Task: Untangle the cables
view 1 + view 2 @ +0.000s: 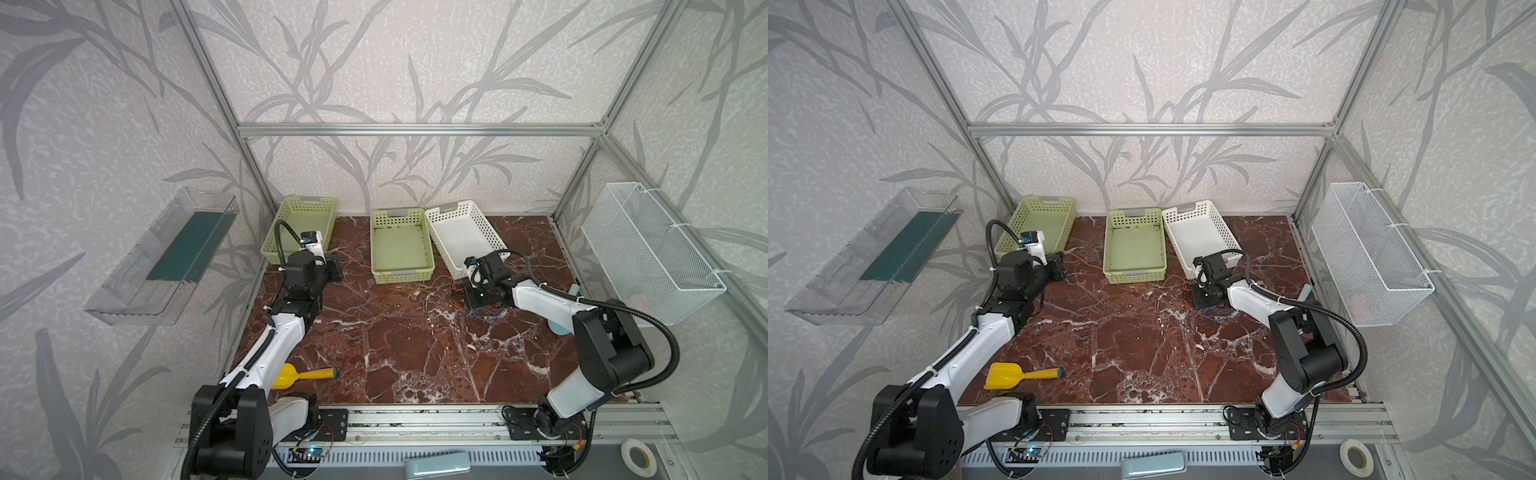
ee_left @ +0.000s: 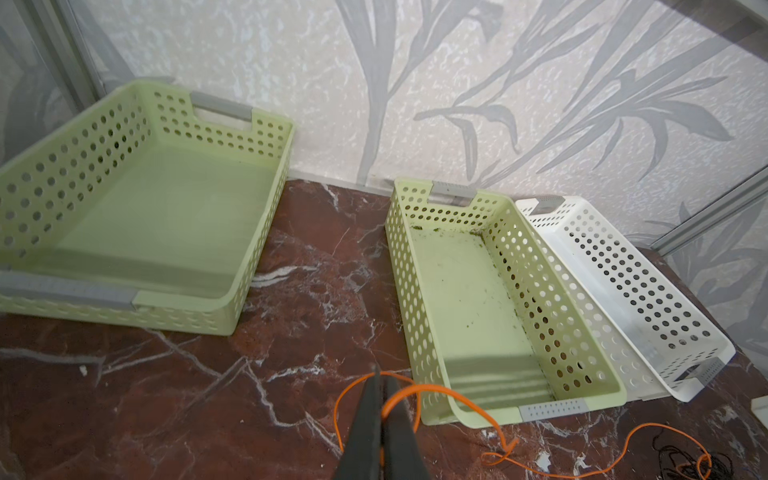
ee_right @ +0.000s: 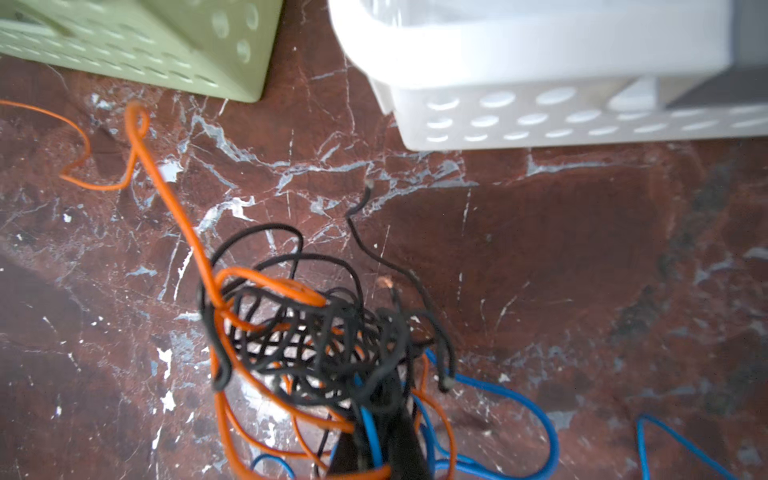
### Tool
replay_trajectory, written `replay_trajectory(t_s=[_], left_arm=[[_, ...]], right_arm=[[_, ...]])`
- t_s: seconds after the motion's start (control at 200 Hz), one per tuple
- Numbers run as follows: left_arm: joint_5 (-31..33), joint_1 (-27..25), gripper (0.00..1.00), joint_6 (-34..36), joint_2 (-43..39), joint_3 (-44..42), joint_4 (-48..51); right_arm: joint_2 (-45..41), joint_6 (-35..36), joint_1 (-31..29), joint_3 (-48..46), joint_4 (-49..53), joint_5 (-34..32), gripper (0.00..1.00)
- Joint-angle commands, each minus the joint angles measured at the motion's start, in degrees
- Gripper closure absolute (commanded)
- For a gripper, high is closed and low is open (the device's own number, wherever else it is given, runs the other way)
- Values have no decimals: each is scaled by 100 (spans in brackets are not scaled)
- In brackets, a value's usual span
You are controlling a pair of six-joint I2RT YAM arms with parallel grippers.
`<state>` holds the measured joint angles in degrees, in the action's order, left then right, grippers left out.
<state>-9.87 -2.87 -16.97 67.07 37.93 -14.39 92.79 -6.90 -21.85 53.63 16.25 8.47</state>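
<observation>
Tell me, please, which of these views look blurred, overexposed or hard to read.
Right wrist view: white basket washed out and soft, cable tangle sharper. Left wrist view: crisp; left gripper a dark silhouette. Both top views: cables barely resolved.

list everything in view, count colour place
cable tangle: 1, orange, blue and black, right of middle
orange cable: 1, orange, runs left from tangle
green baskets: 2, pale green, back left, back middle
white basket: 1, white, beside middle one
scoop: 1, yellow, front left
wall tray: 1, clear, left wall
mesh basket: 1, white, right wall
tape roll: 1, white, front right
left claw: 1, black, gripping orange cable
right claw: 1, black, gripping cable tangle
</observation>
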Motion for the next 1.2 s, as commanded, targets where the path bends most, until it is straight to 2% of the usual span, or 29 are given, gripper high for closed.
replay_trajectory(t_s=[0.0, 0.05, 0.095, 0.18, 0.335, 0.395, 0.425, 0.465, 0.535, 0.655, 0.71, 0.81, 0.985, 1.194], left_arm=[[-82, 20, 100, -245, 9, -207, -957], [-145, 18, 100, -252, 12, -265, -952], [-153, 15, 95, -262, 2, -317, -951], [-196, 15, 71, -230, -81, -365, -917], [-99, 9, 43, -32, -227, -340, -667], [-8, -1, 35, 13, -293, -335, -523], [31, 0, 22, 34, -327, -339, -481], [52, -11, 16, 57, -364, -355, -459], [-167, -52, 15, 183, -424, -347, -445], [-977, -336, 24, 573, -234, -166, -490], [-1178, -662, 29, 846, -44, 44, -347], [-1148, -1539, 38, 1481, 447, 498, -39], [-1300, -2622, 38, 1843, 1752, 1330, -207], [-1659, -3161, 36, 2136, 3229, 2435, -239]], right_arm=[[-232, 185, -13, 173, 161, -21, 100], [-289, 227, -13, 160, 167, -33, 100], [-334, 253, -12, 172, 176, -56, 100], [-403, 317, -13, 188, 179, -32, 100], [-522, 458, -13, 206, 179, 12, 100], [-581, 541, -13, 184, 178, 23, 100], [-616, 575, -12, 175, 161, 32, 100], [-670, 614, -13, 164, 159, 41, 100], [-750, 686, -10, 156, 158, 58, 100], [-835, 795, -13, 159, 183, 130, 100], [-842, 850, -18, 171, 206, 146, 100], [-885, 895, -20, 151, 257, 112, 100], [-1099, 912, -35, 2, 238, 103, 100], [-1320, 975, -48, -156, 260, 93, 100]])
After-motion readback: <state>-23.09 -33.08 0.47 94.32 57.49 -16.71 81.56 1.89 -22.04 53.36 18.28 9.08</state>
